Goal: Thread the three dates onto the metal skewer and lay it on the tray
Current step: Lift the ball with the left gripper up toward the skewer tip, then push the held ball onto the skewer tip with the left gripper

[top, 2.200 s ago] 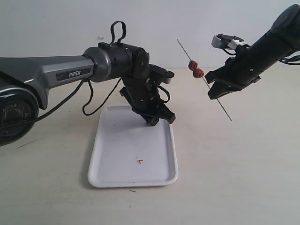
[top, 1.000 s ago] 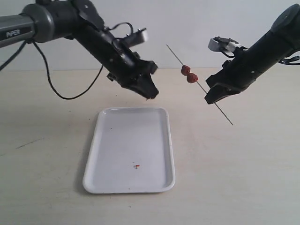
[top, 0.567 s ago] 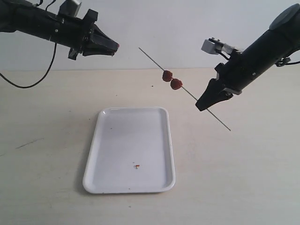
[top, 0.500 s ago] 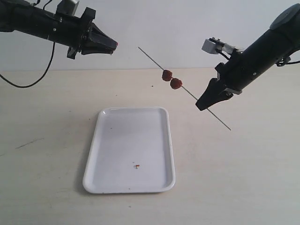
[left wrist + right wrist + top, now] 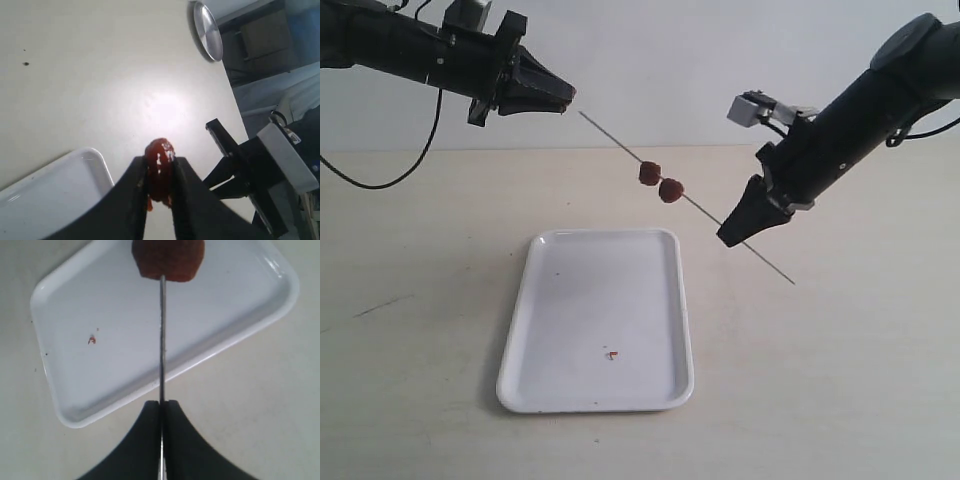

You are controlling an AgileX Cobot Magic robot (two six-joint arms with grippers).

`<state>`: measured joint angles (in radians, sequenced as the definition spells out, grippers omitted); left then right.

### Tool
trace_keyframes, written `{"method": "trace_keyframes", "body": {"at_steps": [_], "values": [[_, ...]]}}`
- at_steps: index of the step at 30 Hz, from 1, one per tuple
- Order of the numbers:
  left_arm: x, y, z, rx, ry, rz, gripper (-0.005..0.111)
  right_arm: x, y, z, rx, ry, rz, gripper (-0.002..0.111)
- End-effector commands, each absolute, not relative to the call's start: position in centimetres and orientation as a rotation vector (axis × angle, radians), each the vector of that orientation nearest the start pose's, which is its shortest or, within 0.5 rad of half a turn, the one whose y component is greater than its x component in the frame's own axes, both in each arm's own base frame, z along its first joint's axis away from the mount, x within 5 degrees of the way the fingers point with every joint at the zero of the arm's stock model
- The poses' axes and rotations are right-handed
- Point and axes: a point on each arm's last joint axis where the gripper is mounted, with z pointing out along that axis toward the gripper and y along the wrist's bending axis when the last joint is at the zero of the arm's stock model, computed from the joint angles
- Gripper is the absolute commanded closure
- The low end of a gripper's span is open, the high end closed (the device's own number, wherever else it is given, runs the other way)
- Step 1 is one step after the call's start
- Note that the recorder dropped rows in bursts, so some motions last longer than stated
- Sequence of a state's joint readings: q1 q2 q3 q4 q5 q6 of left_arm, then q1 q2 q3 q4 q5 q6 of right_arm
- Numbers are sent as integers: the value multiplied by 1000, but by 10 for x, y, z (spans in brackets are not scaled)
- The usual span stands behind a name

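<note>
My right gripper is shut on the thin metal skewer, holding it slanted in the air above the table. Two red-brown dates sit threaded on it, between the gripper and the skewer's upper end. In the right wrist view the skewer runs out from the gripper to the nearer date. My left gripper hangs high at the left, just off the skewer's upper tip, shut on the third date. The white tray lies flat on the table below.
A tiny reddish crumb lies on the tray, also showing as the crumb in the right wrist view. A black cable hangs from the left arm. A round metal disc shows at the table's far side.
The right gripper has carried the skewer with its two dates leftward, bringing the upper tip close to the left gripper. The left gripper has risen from low over the tray to high at the left.
</note>
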<state>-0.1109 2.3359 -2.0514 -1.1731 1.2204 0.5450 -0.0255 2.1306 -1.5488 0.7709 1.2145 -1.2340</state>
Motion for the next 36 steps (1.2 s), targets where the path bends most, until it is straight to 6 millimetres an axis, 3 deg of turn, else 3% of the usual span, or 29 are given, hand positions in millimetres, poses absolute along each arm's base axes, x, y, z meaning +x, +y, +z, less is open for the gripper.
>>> {"method": "trace_keyframes", "body": {"at_steps": [1, 13, 19, 36], "values": [[484, -137, 241, 354, 2339, -1461, 89, 414, 59, 175, -1191, 2380, 929, 108], [483, -137, 240, 356, 2350, -1450, 89, 415, 54, 171, -1134, 2466, 874, 108], [483, -135, 236, 386, 2388, -1392, 89, 418, 53, 174, -1092, 2447, 875, 108], [481, -145, 237, 381, 2363, -1449, 89, 419, 56, 177, -1076, 2413, 906, 108]]}}
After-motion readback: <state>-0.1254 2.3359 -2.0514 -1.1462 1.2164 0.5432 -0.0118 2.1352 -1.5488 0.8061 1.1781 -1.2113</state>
